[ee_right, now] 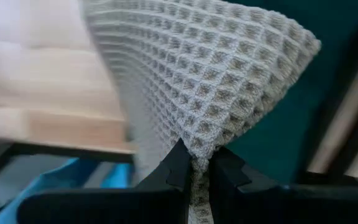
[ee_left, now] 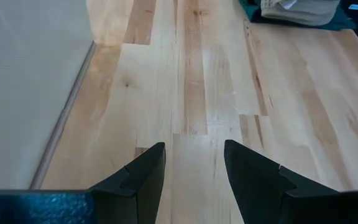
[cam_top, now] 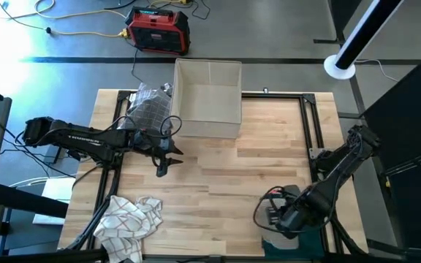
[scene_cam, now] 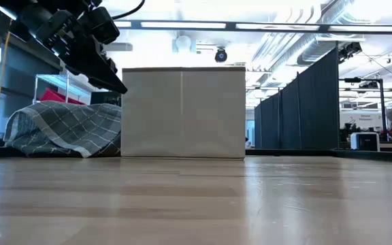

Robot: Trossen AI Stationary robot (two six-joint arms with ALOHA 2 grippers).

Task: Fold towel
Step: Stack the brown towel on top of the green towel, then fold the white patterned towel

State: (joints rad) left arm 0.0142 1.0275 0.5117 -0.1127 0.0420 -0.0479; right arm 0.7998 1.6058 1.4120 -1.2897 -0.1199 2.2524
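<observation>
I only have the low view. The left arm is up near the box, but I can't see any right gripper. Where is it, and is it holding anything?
Observer: The right gripper is at the table's near right edge, shut on a waffle-weave towel.
Operator: Is the left gripper carrying something?
Observer: No. The left gripper is open and empty, with only bare table ahead of it.
Operator: I see a plaid cloth left of the box. Any other fabric?
Observer: Yes, a crumpled white checked towel lies at the near left corner, out of your view; nothing touches it.
</observation>
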